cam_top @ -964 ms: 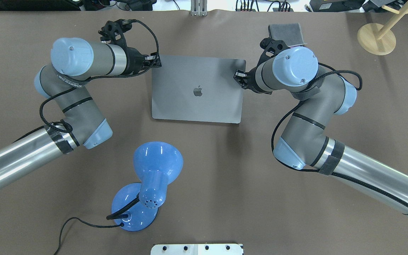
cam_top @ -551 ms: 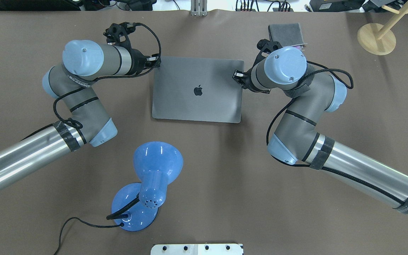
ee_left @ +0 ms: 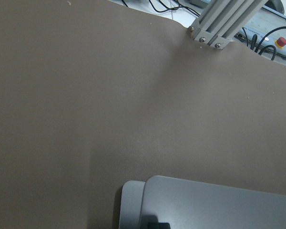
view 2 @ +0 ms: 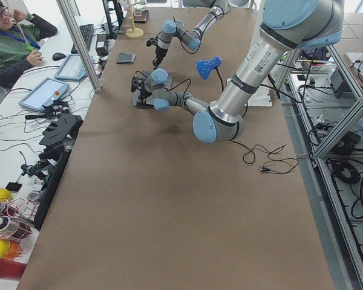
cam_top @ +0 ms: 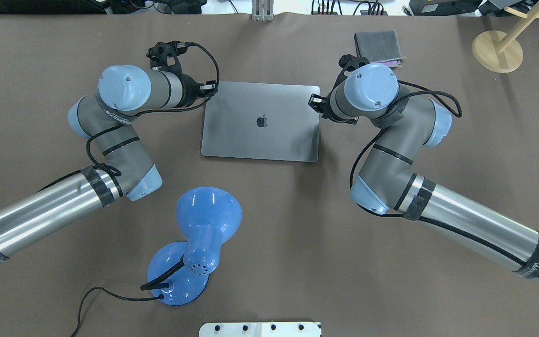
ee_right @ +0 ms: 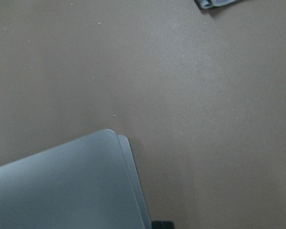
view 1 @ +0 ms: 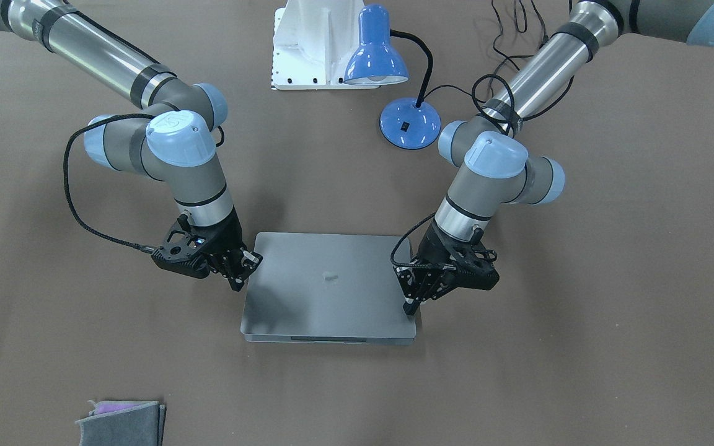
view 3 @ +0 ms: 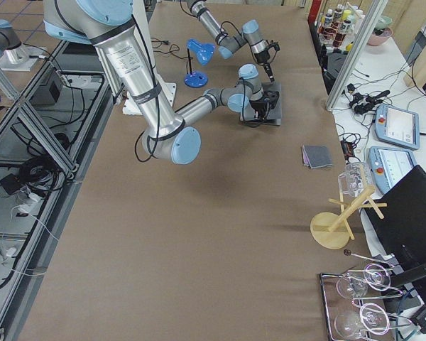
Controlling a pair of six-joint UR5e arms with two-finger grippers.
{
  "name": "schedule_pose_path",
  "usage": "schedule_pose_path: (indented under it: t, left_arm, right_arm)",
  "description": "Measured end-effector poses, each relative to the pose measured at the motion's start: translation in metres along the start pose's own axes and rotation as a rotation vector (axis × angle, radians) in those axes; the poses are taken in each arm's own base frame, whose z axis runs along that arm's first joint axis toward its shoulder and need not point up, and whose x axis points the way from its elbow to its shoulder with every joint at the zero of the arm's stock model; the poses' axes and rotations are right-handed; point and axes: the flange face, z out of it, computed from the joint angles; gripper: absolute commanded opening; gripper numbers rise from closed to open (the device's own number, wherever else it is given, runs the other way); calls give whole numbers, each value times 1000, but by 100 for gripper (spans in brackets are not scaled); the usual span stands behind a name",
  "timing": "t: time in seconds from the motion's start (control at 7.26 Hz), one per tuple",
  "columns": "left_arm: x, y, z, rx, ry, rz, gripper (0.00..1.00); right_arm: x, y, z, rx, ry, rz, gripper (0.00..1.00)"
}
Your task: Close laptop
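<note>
The space-grey laptop (cam_top: 251,138) lies mid-table with its lid, apple logo up, down almost flat on the base; the front-facing view (view 1: 326,297) shows only a thin dark gap at its far edge. My left gripper (cam_top: 211,87) is shut, with its tips on the lid's far left corner (view 1: 410,305). My right gripper (cam_top: 313,100) is shut, with its tips on the lid's right edge (view 1: 242,272). Both wrist views show a lid corner just above the base corner (ee_left: 219,205) (ee_right: 62,191). Keyboard and screen are hidden.
A blue desk lamp (cam_top: 206,220) with its cord stands near the robot, in front of the laptop. A folded grey cloth (cam_top: 377,44) lies beyond the right gripper. A wooden stand (cam_top: 496,49) is at the far right. A white base plate (cam_top: 260,329) sits at the near edge.
The lid has come down further; its far edge has sunk toward the base. Both grippers have moved down with it.
</note>
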Motion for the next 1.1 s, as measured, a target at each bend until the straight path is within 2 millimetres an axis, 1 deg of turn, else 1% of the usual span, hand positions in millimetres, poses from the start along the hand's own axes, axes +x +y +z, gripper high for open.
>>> schedule_pose_path:
  t: [0.14,0.28,0.41,0.55,0.69,0.83,0.96,1.1]
  left_arm:
    - [1,1,0,0,2,1,0]
    - [7,1,-4,0,14,2,0]
    - [18,0,-13,-12,30,4,0]
    - [30,-4,-27,-51,32,2,0]
    - [40,-13,-47,-109,23,19,95]
    - [41,-25,-76,-160,16,87,99]
    - [29,-36,-108,-184,7,172,99]
    - [13,-50,-140,-207,-23,230,99]
  right_arm:
    - [-2,-2,-2,1,-4,-1,0]
    - [-4,-6,-7,3,-11,1,0]
    - [-6,-12,-13,-1,-18,4,0]
    - [-4,-21,-21,-16,-25,10,0]
    - [7,-33,-31,-37,-32,7,99]
    - [27,-44,-43,-51,-36,-21,100]
    - [47,-57,-54,-51,-20,-53,100]
    - [61,-75,-65,-46,19,-94,100]
